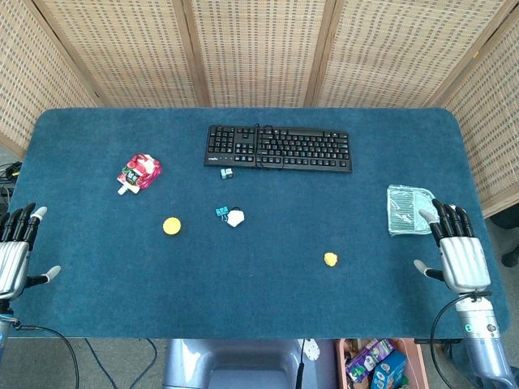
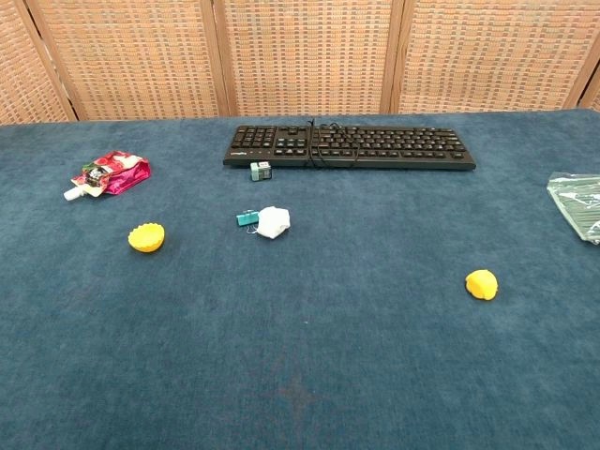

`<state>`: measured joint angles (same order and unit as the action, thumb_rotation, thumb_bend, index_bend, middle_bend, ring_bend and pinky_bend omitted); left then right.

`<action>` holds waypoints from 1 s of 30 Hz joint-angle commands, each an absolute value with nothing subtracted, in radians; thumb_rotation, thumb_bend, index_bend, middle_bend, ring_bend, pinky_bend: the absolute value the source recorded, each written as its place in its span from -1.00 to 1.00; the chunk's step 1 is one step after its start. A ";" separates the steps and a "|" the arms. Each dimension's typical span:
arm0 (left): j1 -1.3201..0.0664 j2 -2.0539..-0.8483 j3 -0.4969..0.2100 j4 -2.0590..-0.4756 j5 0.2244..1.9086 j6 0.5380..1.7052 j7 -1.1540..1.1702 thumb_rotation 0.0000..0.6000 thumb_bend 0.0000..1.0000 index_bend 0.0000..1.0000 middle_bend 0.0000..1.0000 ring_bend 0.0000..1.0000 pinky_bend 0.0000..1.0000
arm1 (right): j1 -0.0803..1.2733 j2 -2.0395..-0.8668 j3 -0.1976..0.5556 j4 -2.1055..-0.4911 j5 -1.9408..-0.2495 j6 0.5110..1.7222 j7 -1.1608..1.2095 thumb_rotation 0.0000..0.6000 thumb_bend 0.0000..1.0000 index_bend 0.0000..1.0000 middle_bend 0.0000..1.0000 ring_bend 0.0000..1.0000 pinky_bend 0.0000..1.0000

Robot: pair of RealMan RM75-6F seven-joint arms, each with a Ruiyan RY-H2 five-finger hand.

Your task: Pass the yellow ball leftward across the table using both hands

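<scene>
The yellow ball (image 1: 330,259) lies on the blue desk (image 1: 259,308), right of centre and toward the near edge, with open cloth all around it. The right robot hand (image 1: 456,247) hovers over the desk's right edge, well apart from the ball and to its right; its fingers are straight and spread, thumb out to the side, holding nothing. Just beyond those fingertips sits a clear plastic packet (image 1: 408,209), on the desk well below them. The left robot hand (image 1: 18,251) hangs at the far left edge, fingers likewise extended and apart, thumb sticking out, empty; nearly the whole width of the desk separates it from the ball.

Between the two, left of centre, is a yellow cup-like piece (image 1: 171,226), and near it a small white lump (image 1: 235,217) touching a teal clip (image 1: 221,212). A red pouch (image 1: 139,173) lies further left. A black keyboard (image 1: 279,148) stretches along the far middle, with a small green-and-grey block (image 1: 226,173) just before its left end. The chest view shows neither hand
</scene>
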<state>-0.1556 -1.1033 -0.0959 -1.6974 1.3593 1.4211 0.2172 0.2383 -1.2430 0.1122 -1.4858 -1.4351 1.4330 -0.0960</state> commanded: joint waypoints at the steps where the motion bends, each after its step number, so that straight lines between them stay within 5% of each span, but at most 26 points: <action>1: -0.154 -1.103 -0.096 -1.695 1.360 1.424 0.214 1.00 -1.00 -1.00 -1.00 -1.00 -1.00 | 0.238 -1.243 0.111 -1.487 -1.438 1.433 -0.095 1.00 -1.00 -1.00 -1.00 -1.00 -1.00; 15: -0.158 -1.106 -0.099 -1.683 1.347 1.415 0.209 1.00 -1.00 -1.00 -1.00 -1.00 -1.00 | 0.345 -1.297 0.084 -1.448 -1.515 1.258 0.029 1.00 -1.00 -0.98 -1.00 -1.00 -1.00; 30: -0.166 -1.114 -0.106 -1.666 1.315 1.395 0.215 1.00 -1.00 -1.00 -1.00 -1.00 -1.00 | 0.499 -1.473 0.069 -1.251 -1.530 1.035 0.120 1.00 -0.72 -0.38 -1.00 -1.00 -1.00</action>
<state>-0.1657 -1.1135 -0.1059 -1.6664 1.3146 1.3949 0.2150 0.4888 -1.4615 0.0713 -1.2616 -1.5347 1.0476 0.1143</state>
